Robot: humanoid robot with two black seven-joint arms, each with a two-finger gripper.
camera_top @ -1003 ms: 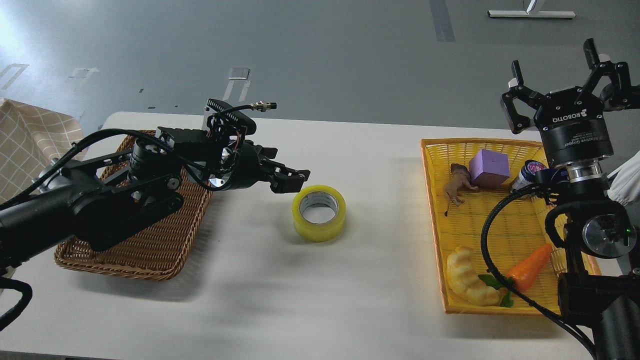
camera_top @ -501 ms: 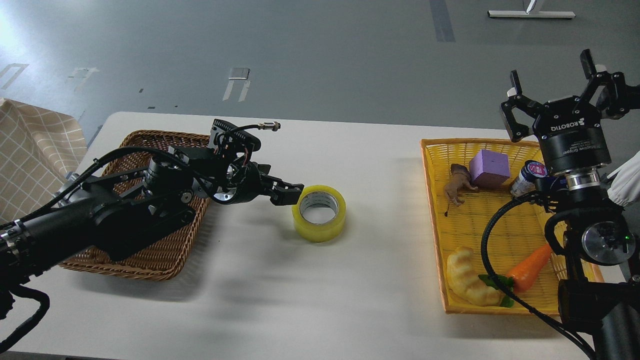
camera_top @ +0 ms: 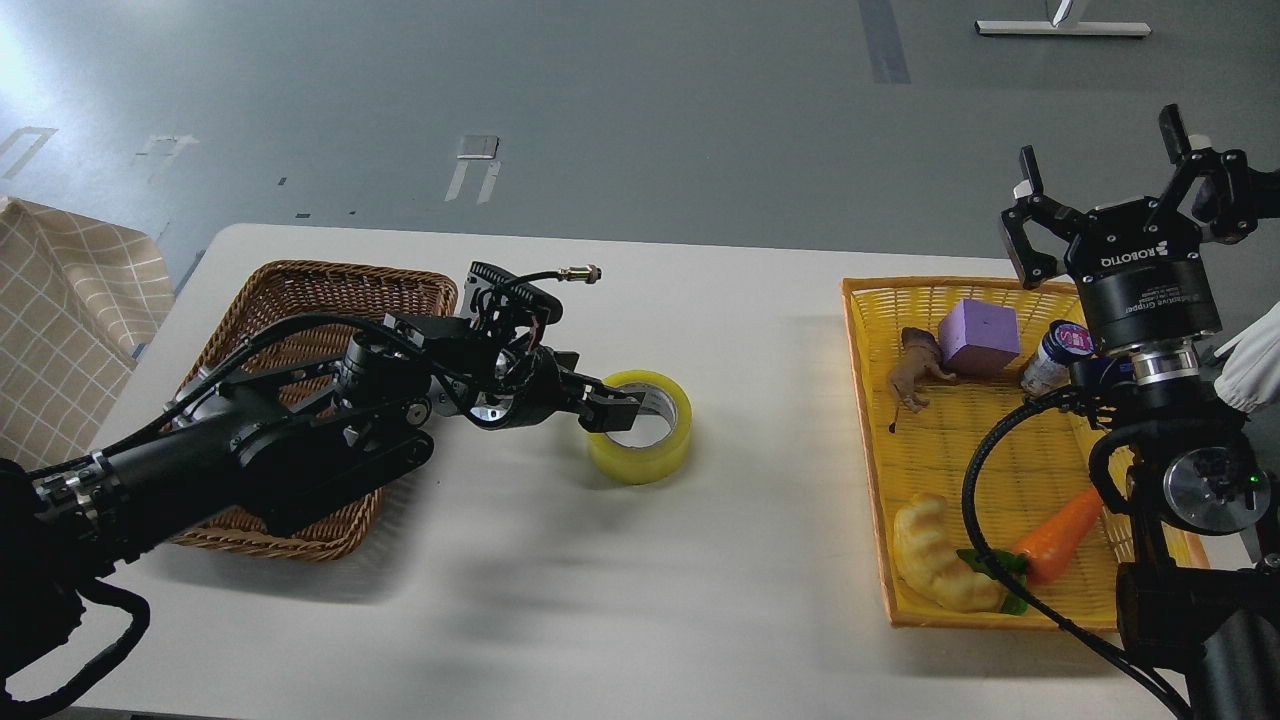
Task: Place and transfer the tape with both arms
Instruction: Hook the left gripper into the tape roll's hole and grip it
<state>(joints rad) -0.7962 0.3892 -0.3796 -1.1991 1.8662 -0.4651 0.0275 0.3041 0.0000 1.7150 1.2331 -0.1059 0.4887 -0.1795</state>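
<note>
The tape (camera_top: pixel 645 448), a yellow roll with a grey-white core, lies flat on the white table (camera_top: pixel 640 580) at its middle. My left gripper (camera_top: pixel 612 410) reaches in from the left and sits at the roll's left wall. One dark fingertip (camera_top: pixel 622 406) lies over the rim into the core. The other finger is hidden, so I cannot tell how the jaws stand. My right gripper (camera_top: pixel 1112 185) is raised at the far right above the yellow basket, fingers spread wide and empty.
A brown wicker basket (camera_top: pixel 300 290) sits at the left under my left arm. A yellow basket (camera_top: pixel 870 400) at the right holds a purple block (camera_top: pixel 978 336), a toy animal (camera_top: pixel 915 372), a small jar (camera_top: pixel 1055 352), a croissant toy (camera_top: pixel 940 568) and a carrot (camera_top: pixel 1062 535). Checked cloth (camera_top: pixel 60 320) hangs at the far left.
My left gripper has moved right and down from beside the roll until its fingertip reaches over the roll's left rim. The right gripper has sunk slightly. The tape has not moved.
</note>
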